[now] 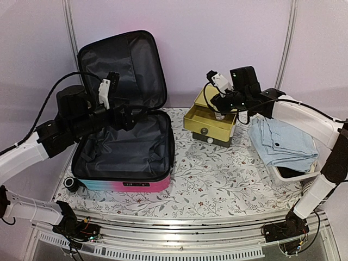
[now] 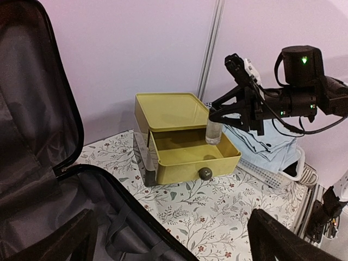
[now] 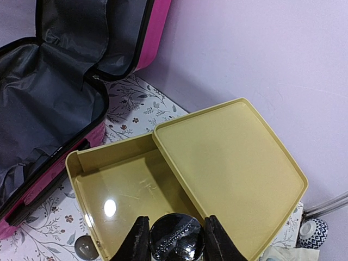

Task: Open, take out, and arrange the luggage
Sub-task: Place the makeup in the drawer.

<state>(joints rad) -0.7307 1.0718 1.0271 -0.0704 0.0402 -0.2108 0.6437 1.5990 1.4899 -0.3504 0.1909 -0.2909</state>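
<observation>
Left of the yellow plastic drawer box [image 1: 209, 124], open on flowered cloth [image 1: 217, 179]: hard-shell luggage [image 1: 122, 155], turquoise-to-pink, crinkled black lining, lid [image 1: 122, 68] upright. Over its shell, left gripper [image 1: 129, 117] spread wide. Above the box's pulled-out drawer [image 2: 190, 156], right gripper [image 3: 174, 236] pinching a clear cylinder [image 2: 213, 132].

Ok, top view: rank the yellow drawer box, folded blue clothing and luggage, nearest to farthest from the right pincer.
1. The yellow drawer box: directly below the right pincer, which grips a small glass over the open drawer.
2. The folded blue clothing: to its right.
3. The luggage: far left, lid open.
</observation>
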